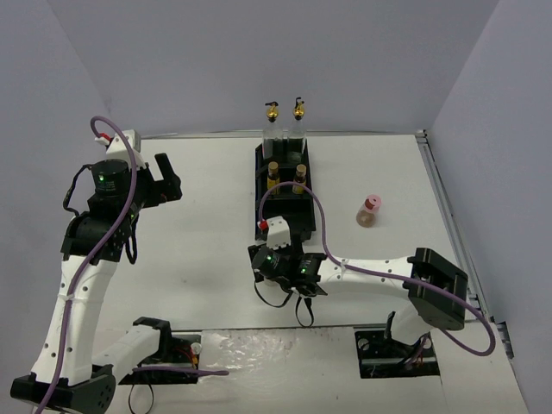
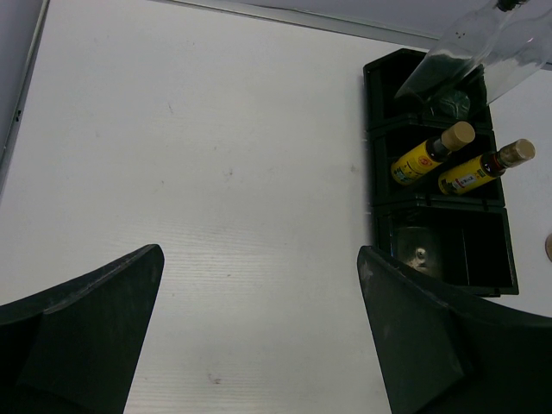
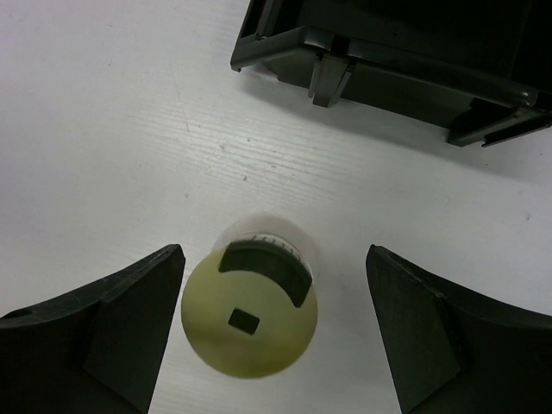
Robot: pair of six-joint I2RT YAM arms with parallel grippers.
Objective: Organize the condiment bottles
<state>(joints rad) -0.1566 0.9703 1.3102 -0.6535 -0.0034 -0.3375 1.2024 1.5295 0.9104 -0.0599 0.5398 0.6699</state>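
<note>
A cream bottle with a pale yellow lid stands upright on the table, seen from above in the right wrist view. My right gripper is open around it, the left finger close to the lid and a gap on the right. In the top view my right gripper covers this bottle. Two tall clear bottles with gold tops and two amber-yellow bottles stand in the black tray. The pink-capped bottle stands alone to the right. My left gripper hangs open and empty at the left.
The tray's near compartment holds no bottle, and its near wall lies just beyond the cream bottle. The amber bottles stand upright in the middle compartment. Grey walls close in the table on three sides.
</note>
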